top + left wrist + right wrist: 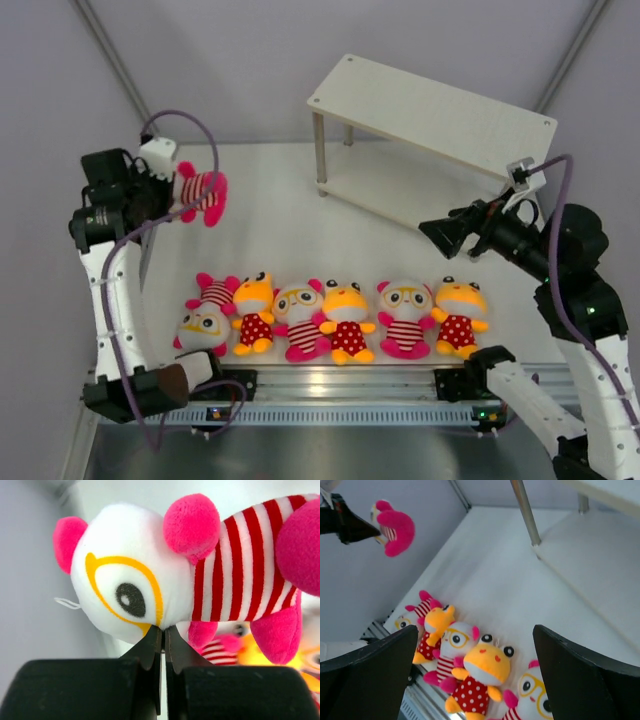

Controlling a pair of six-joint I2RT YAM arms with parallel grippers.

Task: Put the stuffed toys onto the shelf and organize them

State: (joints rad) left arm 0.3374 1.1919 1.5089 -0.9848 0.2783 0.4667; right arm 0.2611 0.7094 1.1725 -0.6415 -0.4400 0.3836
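Observation:
My left gripper (168,196) is shut on a pink stuffed toy (202,192) with a striped shirt and holds it in the air at the far left. In the left wrist view the closed fingertips (162,630) pinch the bottom of its white face (130,570). Six more toys lie in a row near the front edge: pink (205,312), yellow (255,310), pink (300,320), yellow (346,320), pink (403,318), yellow (460,316). The shelf (430,108) stands at the back right, both boards bare. My right gripper (440,236) is open and empty, above the table in front of the shelf.
In the right wrist view the open gripper (475,630) looks down on the row of toys (485,667), with a shelf leg (525,512) and the lower board (592,565) at upper right. The held toy (396,526) hangs at upper left. A metal rail (340,385) runs along the front edge.

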